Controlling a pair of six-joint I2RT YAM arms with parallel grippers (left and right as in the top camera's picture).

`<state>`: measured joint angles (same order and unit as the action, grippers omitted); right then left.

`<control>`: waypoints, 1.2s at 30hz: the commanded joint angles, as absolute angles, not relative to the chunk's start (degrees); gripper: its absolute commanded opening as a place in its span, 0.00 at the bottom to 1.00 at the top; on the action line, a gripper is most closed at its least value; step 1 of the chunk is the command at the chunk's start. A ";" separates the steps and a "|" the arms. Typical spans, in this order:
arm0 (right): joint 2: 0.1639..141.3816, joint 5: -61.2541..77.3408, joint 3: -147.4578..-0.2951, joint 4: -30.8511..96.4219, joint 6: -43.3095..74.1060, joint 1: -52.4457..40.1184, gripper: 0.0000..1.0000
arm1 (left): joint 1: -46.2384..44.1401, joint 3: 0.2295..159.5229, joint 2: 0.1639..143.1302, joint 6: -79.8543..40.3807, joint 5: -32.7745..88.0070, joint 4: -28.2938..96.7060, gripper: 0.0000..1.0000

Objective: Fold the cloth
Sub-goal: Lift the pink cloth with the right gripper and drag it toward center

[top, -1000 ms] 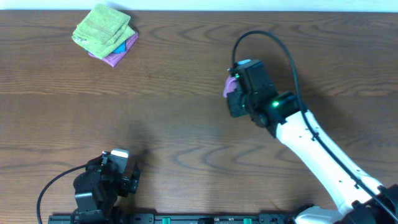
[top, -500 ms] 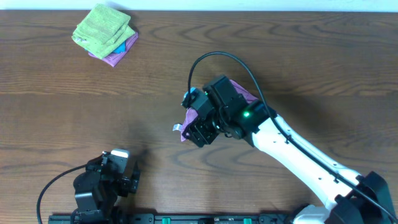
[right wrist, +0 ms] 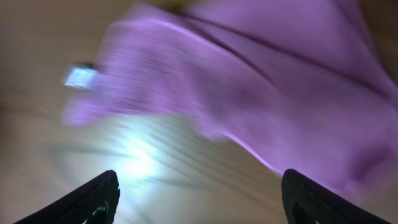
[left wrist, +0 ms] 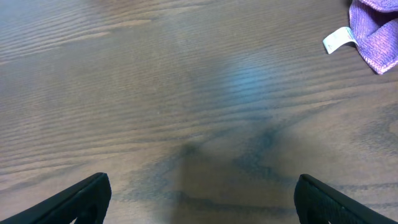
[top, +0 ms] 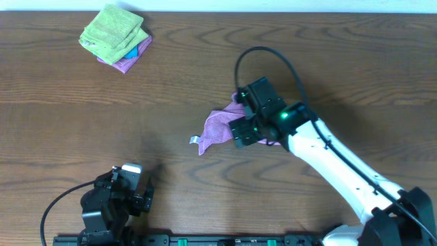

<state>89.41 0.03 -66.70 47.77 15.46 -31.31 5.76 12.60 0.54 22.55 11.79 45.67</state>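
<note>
Cloth (top: 218, 126) question: where's it sitting, and which way does it run?

Reply: Middle of the table (top: 102, 123), pretty rumpled. Long axis goes diagonal. The white tag (top: 194, 141) sits at the tip pointing toward the left arm's side, and the other end is under the right gripper (top: 243, 130).

So is it clamped?

Reply: Nope, those fingers are spread wide just above it with nothing pinched. The left gripper (left wrist: 202, 196) is spread too, over bare wood, well apart from the cloth.

obstacles: towel pile (top: 115, 37) far-left, lilac cloth (top: 218, 126) mid-table | free: table (top: 82, 116) left-centre
</note>
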 commanded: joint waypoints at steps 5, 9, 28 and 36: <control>89.43 -7.11 -61.87 49.69 26.02 -23.40 0.81 | 5.43 10.66 0.21 22.74 11.42 47.55 0.95; 89.43 -7.03 -56.14 45.98 26.96 -20.97 0.77 | 5.43 10.66 0.21 22.74 11.42 47.55 0.95; 92.03 -10.11 -46.37 27.00 30.87 -15.44 0.61 | 5.43 10.66 0.21 22.74 11.42 47.55 0.95; 92.95 -12.71 -46.98 28.03 29.50 -14.87 0.01 | 5.43 10.66 0.21 22.74 11.42 47.55 0.95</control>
